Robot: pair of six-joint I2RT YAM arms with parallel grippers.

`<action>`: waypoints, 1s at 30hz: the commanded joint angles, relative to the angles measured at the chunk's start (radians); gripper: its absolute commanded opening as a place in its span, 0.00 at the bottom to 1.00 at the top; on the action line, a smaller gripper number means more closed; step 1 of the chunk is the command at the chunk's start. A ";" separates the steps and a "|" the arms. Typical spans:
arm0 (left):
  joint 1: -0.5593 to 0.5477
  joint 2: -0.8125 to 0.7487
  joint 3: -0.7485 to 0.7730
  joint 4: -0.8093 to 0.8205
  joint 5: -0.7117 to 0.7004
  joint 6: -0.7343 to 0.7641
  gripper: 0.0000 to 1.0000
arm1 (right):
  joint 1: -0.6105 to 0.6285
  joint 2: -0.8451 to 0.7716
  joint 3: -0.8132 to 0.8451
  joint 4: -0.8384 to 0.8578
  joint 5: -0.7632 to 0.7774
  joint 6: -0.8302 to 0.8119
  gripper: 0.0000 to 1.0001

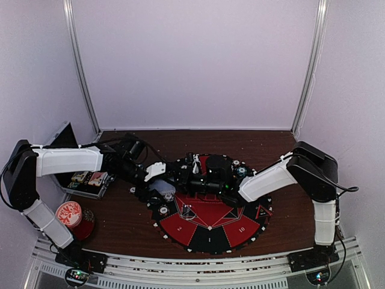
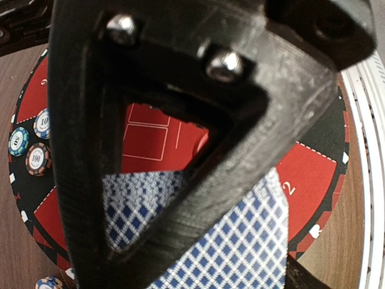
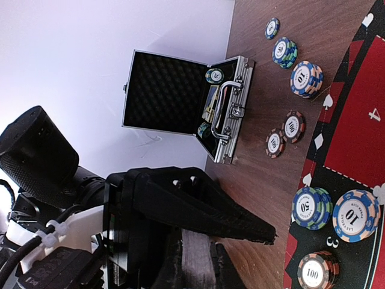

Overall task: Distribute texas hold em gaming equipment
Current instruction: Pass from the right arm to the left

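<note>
Playing cards, blue-diamond backs up, are pinched in the left gripper just above the round mat, near its edge where poker chips sit. Right gripper hangs over the mat's middle, its jaws nearly together.

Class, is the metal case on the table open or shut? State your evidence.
Open: the metal case has its lid swung back, exposing black foam lining and chips inside.
</note>
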 commanded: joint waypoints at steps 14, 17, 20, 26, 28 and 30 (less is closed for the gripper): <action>-0.013 -0.002 -0.007 0.036 0.039 0.007 0.62 | -0.007 0.035 0.022 -0.004 0.017 -0.005 0.00; -0.012 0.001 -0.010 0.036 0.034 0.008 0.58 | -0.007 0.035 0.023 -0.011 0.013 -0.008 0.07; -0.012 -0.002 -0.020 0.036 0.028 0.012 0.53 | -0.007 0.027 0.026 -0.039 0.010 -0.025 0.22; -0.012 -0.016 -0.042 0.040 0.016 0.017 0.43 | -0.009 0.014 0.028 -0.082 0.008 -0.055 0.40; -0.012 -0.020 -0.047 0.040 0.010 0.021 0.42 | -0.009 0.012 0.037 -0.118 0.004 -0.077 0.43; -0.012 -0.026 -0.053 0.041 0.008 0.022 0.42 | -0.008 0.008 0.044 -0.147 -0.001 -0.098 0.46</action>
